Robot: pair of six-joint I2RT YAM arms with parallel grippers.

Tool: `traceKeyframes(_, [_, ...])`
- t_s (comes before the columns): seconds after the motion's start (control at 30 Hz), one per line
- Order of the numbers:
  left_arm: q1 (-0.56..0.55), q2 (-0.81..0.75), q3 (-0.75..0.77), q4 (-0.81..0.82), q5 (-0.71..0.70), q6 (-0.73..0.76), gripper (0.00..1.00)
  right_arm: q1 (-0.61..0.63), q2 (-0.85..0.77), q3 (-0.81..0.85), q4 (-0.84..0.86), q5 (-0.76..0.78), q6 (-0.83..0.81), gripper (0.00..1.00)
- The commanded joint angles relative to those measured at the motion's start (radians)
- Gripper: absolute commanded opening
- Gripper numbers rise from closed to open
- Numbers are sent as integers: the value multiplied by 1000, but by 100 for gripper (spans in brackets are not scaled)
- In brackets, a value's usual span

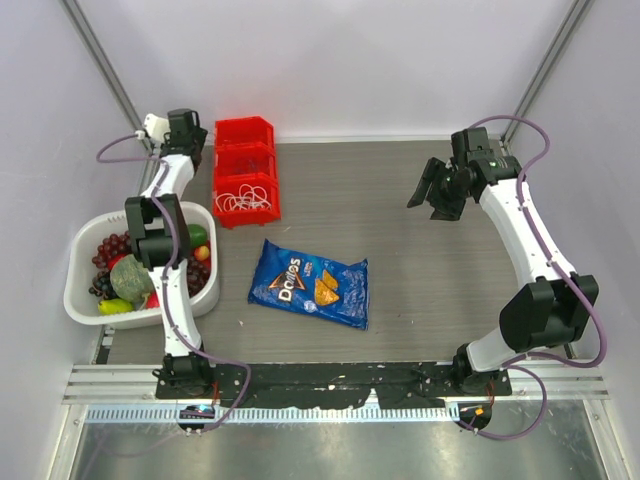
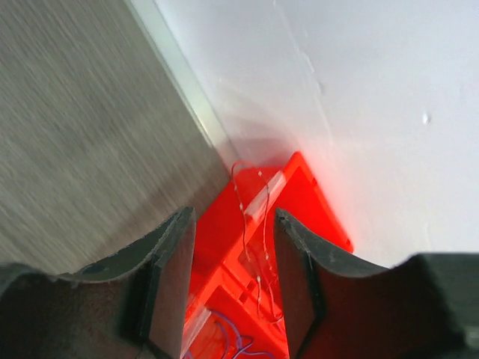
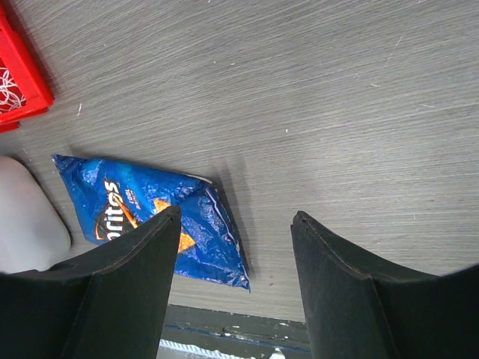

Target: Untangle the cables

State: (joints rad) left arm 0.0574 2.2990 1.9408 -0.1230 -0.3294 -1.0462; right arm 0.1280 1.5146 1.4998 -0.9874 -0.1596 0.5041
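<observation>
Chip bag [image 1: 309, 283] glossy foil; table [image 1: 420, 250] matt w/ grain; bins [image 1: 243, 148] smooth plastic

The only writing that can be read is on the blue chip bag [image 1: 310, 284]. In the top view its brand name, "Doritos", stands in white letters on a dark patch at the left half of the bag, running at a slant, with orange chips pictured just to its right. In the right wrist view the same bag [image 3: 150, 198] shows only "ritos", since the right gripper [image 3: 236, 215] covers the first two letters. A line of smaller print sits just beside the brand name in both views, but it is too small to make out.
</observation>
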Motion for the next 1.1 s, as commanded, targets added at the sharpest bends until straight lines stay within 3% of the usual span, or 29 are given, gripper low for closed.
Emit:
traceKeyframes(0.0, [5, 17, 67, 103, 50, -97, 47, 2, 10, 42, 23, -9, 11, 66])
traceKeyframes(0.27, [10, 39, 86, 86, 124, -178, 44, 2, 15, 59, 21, 2, 13, 65])
traceKeyframes(0.43, [15, 30, 101, -78, 170, -267, 42, 2, 25, 69, 20, 2, 10, 65])
traceKeyframes(0.7, [13, -3, 43, -75, 181, -291, 43, 1, 38, 73, 16, -4, -1, 65])
traceKeyframes(1.07, [7, 109, 171, -69, 210, -367, 32, 1, 33, 66, 16, -6, 2, 65])
